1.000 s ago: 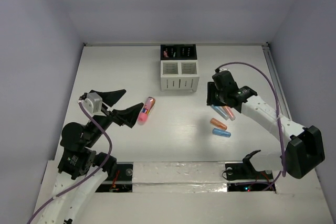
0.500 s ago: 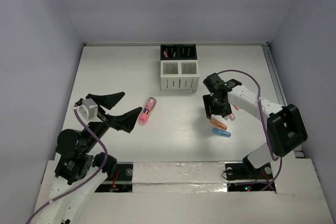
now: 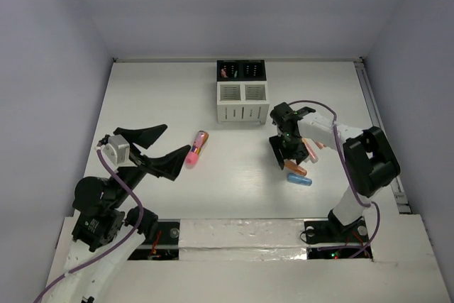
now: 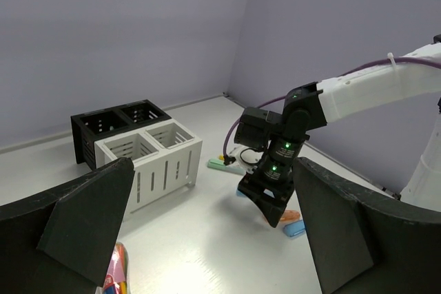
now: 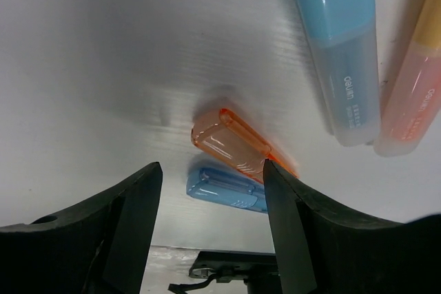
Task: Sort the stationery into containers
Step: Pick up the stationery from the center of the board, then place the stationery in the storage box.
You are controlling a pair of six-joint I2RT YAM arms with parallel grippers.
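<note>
Blue stick [image 5: 227, 187] (just beside) crowds orange stick [image 5: 234, 146].

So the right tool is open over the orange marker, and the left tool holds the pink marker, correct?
No: the left tool is open and empty; the pink marker lies on the table beside it, per the top external view. The right tool is open over the orange marker.

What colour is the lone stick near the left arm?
The stick is pink with an orange end; top view.
</note>
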